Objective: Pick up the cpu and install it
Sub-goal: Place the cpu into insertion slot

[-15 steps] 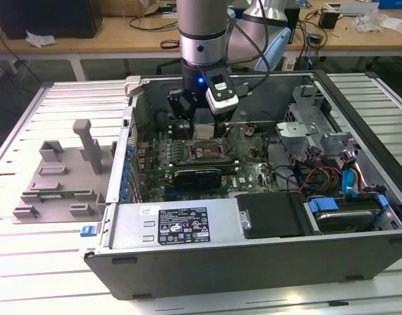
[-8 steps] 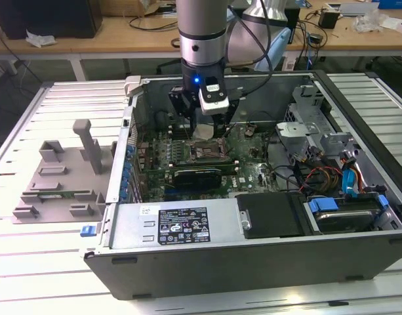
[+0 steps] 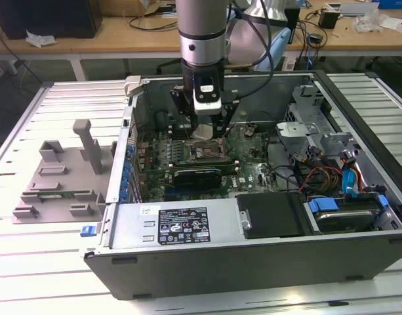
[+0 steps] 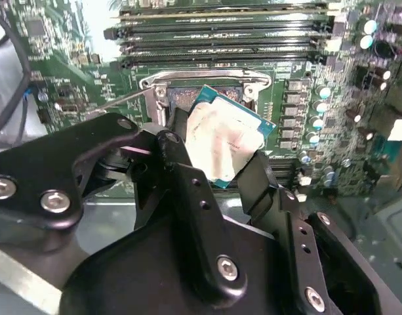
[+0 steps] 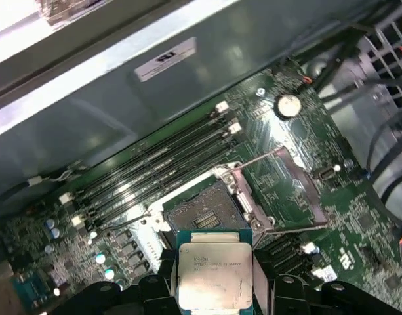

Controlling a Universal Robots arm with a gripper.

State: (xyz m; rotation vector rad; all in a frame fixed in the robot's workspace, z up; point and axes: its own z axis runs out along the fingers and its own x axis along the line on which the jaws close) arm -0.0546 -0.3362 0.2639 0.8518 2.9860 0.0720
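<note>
The cpu (image 3: 202, 132) is a small square chip with a silver-white top, held between my gripper's (image 3: 204, 130) two black fingers inside the open computer case (image 3: 253, 231). My gripper is shut on it. In the second wrist view the cpu (image 4: 227, 141) hangs tilted just above the open motherboard socket (image 4: 187, 96), pinched on two opposite edges by my gripper (image 4: 220, 148). The first wrist view shows the cpu (image 5: 214, 272) in my gripper (image 5: 214, 279), with the bare socket (image 5: 204, 213) close beyond it and the socket's metal frame (image 5: 250, 200) swung open.
Rows of memory slots (image 5: 161, 164) run beside the socket. Coloured cables (image 3: 322, 177) and drive bays (image 3: 319, 131) fill the case at the exterior view's right. A grey plastic fixture tray (image 3: 56, 177) with upright posts stands outside the case at the exterior view's left.
</note>
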